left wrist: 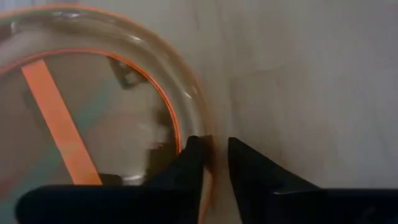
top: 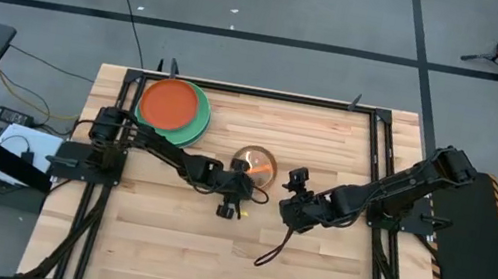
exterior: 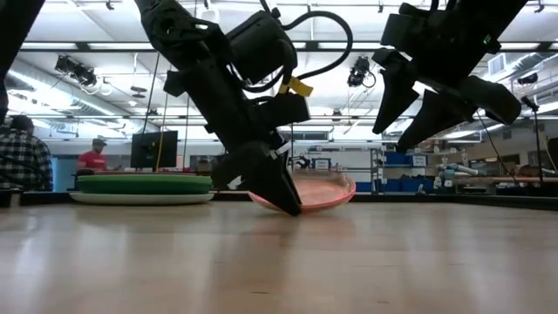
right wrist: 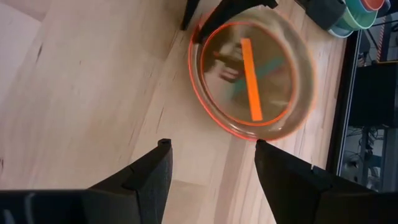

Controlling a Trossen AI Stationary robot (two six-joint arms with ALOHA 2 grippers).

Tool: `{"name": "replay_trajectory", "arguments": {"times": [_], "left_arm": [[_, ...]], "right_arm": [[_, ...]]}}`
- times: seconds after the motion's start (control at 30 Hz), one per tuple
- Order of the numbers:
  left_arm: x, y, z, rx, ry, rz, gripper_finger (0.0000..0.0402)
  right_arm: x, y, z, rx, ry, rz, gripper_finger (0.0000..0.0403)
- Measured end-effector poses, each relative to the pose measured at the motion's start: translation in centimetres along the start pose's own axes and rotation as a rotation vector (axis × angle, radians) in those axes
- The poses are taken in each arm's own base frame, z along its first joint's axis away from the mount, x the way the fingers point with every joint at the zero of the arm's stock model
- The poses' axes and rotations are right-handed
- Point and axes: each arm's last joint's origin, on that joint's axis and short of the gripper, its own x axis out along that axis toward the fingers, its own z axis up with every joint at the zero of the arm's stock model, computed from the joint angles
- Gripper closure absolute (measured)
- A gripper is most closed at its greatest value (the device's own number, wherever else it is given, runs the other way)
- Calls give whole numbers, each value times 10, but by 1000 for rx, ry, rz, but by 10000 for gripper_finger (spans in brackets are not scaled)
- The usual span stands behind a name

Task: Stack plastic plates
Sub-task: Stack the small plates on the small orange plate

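Resting mid-tabletop, the small translucent stack (top: 254, 164) had its rim pinched between the left gripper (left wrist: 211, 163) fingers; lifting it level toward the large plates (top: 174, 109) near the far left corner seemed wise. The right gripper (right wrist: 211, 168) hovered open nearby.

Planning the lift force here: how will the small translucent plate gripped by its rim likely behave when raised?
The small translucent plate looks thin and probably light. The left gripper pinches only its rim, so it may tilt or swing; the low view already shows it tipped. Its glossy surface suggests it could slip. The right gripper hangs open nearby.
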Motion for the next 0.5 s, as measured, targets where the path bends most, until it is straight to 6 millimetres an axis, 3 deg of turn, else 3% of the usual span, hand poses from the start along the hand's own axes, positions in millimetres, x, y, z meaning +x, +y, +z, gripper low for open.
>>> {"name": "replay_trajectory", "arguments": {"times": [0.23,0.5], "left_arm": [[2,9,-3,11,16,35,365],[-3,1,0,63,19,92,331]], "right_arm": [[0,0,0,-1,3,1,169],[0,0,-1,-2,7,2,169]]}}
